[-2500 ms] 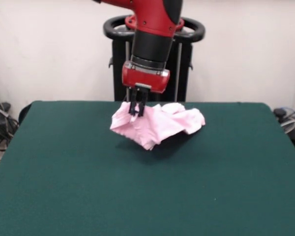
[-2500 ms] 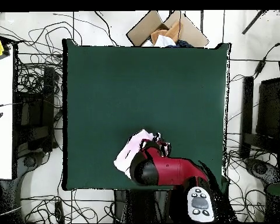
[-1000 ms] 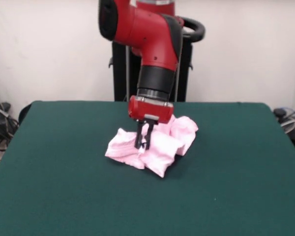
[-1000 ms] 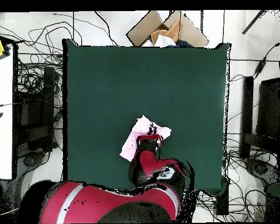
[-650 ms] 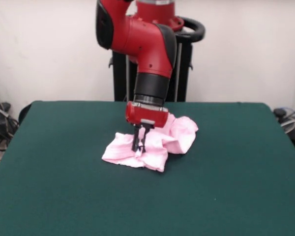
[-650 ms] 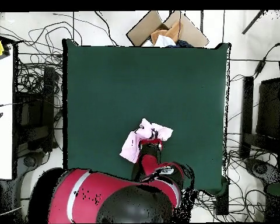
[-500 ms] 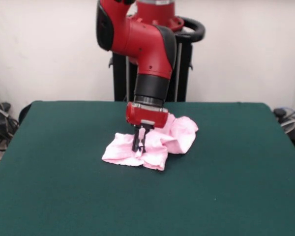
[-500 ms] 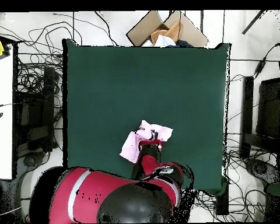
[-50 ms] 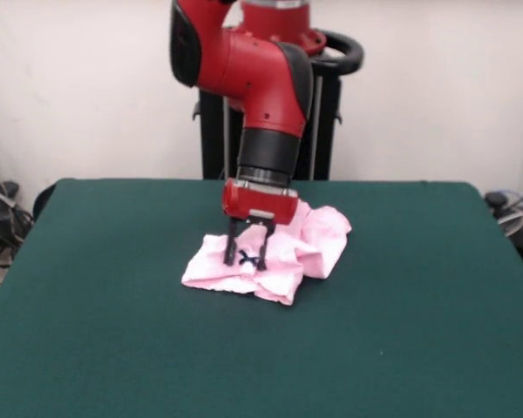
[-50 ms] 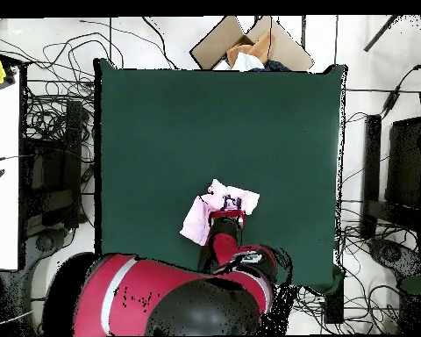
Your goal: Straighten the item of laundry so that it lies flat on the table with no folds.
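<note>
my gripper (image 9: 247, 257) hangs with jaws spread wide, holding nothing, tips low over the pants (image 9: 270, 251), which lie bunched on the table (image 9: 113, 348) right beneath me. closing here could pinch several layers together and just drag the folds along.

one pink garment (image 9: 279, 252); one green table (image 9: 261, 348); one gripper (image 9: 247, 258); one cardboard box (image 10: 249, 44)

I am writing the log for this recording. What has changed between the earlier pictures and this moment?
The gripper lowered the item of laundry almost straight down. Its jaws, shut on the cloth until half a second ago, now stand open over it: the garment is released and lies crumpled. A small dark bow now shows between the fingertips. The table stayed unchanged.
</note>
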### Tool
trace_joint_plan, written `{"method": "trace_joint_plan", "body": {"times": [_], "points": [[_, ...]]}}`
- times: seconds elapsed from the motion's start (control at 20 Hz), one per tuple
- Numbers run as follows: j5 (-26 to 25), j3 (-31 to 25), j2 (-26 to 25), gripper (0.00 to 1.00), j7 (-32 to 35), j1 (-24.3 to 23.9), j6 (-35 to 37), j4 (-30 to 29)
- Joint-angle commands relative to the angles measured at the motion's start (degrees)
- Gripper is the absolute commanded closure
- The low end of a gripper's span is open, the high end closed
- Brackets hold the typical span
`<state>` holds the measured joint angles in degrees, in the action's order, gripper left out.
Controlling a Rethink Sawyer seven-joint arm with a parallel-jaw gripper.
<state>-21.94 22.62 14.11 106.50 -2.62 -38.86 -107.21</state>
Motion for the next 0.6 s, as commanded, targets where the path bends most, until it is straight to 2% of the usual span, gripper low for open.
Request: {"method": "trace_joint_plan", "body": {"times": [0.05,0.2,0.35,0.45,0.6], "points": [[-1.6,-5.9,10.5,0.00,7.2,0.2,15.2,-2.0],[0.7,-2.7,18.5,0.00,6.6,3.1,20.7,-4.9],[1.5,-1.7,24.8,0.00,5.3,4.4,28.9,-6.2],[1.9,-1.1,27.6,0.00,4.7,5.3,33.5,-6.6],[2.7,-0.2,29.2,0.00,6.0,7.1,36.9,-7.4]]}}
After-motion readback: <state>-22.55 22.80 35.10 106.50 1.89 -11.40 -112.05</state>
